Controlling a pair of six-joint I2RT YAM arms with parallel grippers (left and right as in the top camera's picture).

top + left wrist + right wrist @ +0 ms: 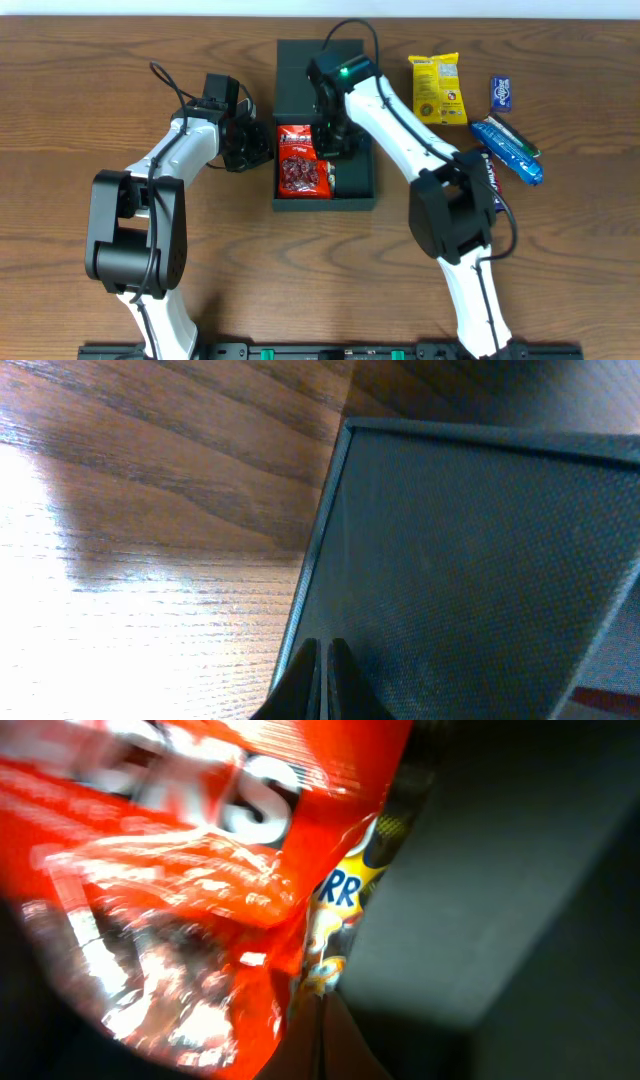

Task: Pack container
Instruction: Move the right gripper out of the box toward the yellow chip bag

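Seen from overhead, a wooden table [100, 80] carries the container [355, 195], a dark teal square box set at the centre of the frame with its flap lid [295, 75] folded open toward the top edge. A red snack packet [300, 162] is seen lying inside, against the wall on the frame's left.

The left gripper [264, 142] is placed against the outside of that wall. In the left wrist view its fingers [306, 675] are drawn together at the bottom centre, with only a thin dark line between them, right at the container's rim [325, 530]. Whether the cardboard is pinched there cannot be told.

The right gripper [331, 148] is reached down into the container, just beside the red packet. In the right wrist view the fingers [340, 1045] are likewise closed to a hairline at the bottom centre. Their tips meet the lower edge of the red packet [180, 870], which fills the upper left of that frame (its print blurred). A yellow-printed packet [345, 895] is tucked behind it. Whether either wrapper is nipped cannot be told.

In the upper right of the overhead frame, outside the container, a yellow packet [438, 88], a small blue packet [502, 93] and a long blue packet [508, 148] are laid on the table.
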